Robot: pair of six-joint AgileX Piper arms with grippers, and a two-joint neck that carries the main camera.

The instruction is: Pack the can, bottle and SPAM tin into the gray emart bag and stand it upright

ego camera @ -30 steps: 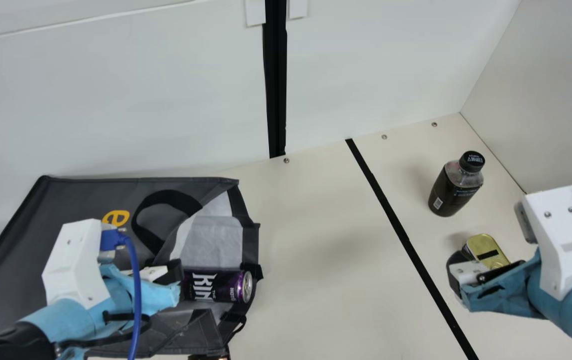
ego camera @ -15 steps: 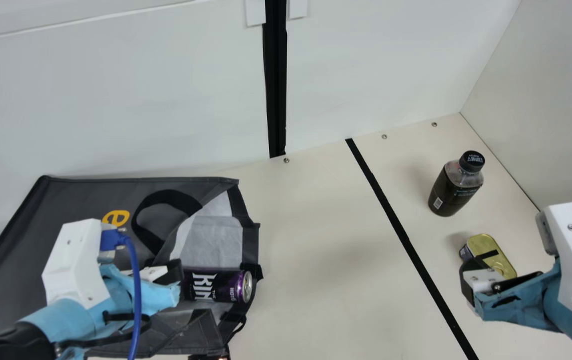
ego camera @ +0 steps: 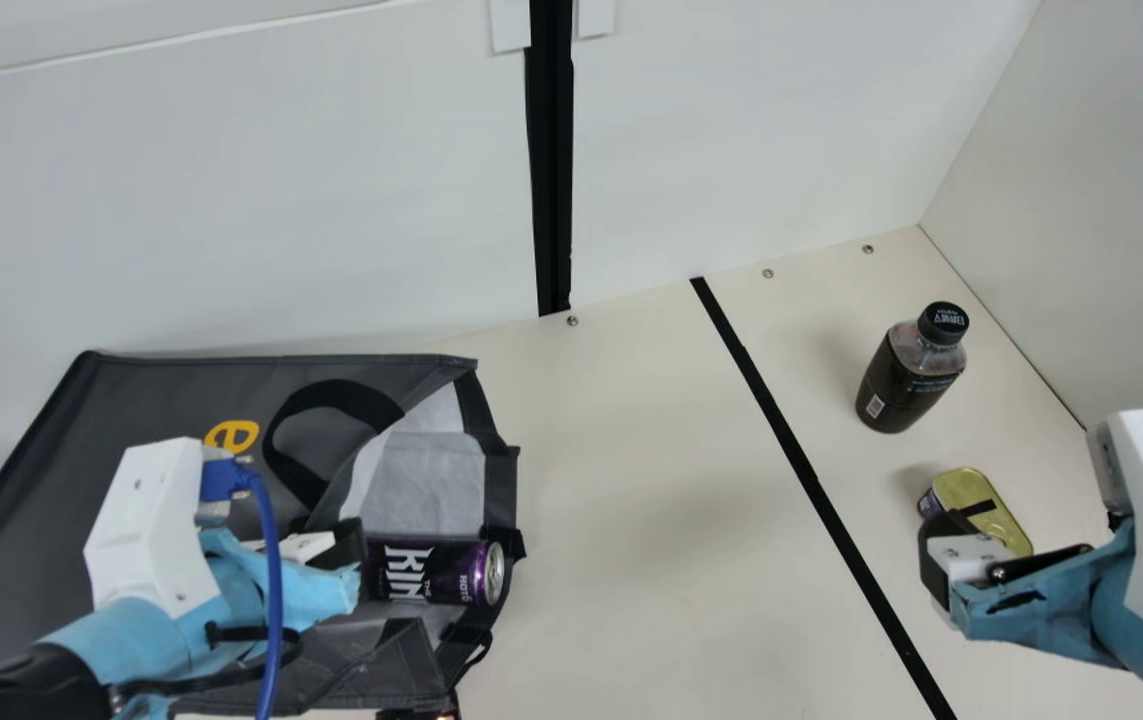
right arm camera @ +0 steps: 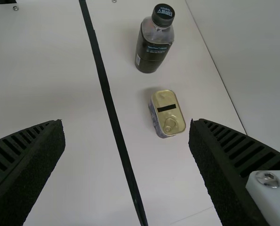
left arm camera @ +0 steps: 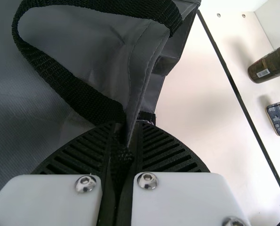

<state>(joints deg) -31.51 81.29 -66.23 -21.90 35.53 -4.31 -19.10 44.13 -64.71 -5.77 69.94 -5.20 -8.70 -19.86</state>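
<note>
With the left gripper (ego camera: 351,540), pinches a fold of the gray fabric emart bag (ego camera: 161,410) and black webbing, left on the cream table (ego camera: 611,450). Has the purple-and-black metal can (ego camera: 431,573) on its side in the bag's open mouth, just beside that gripper. Nearer the table's right edge, holds the right gripper (ego camera: 1006,550) spread wide, with the gold-lidded rectangular SPAM tin (ego camera: 981,512) just ahead of the gap, apart from both fingers. Beyond the tin, has the dark, black-capped plastic bottle (ego camera: 906,380) upright by the right edge, toward the far right corner, farther from that gripper.
</note>
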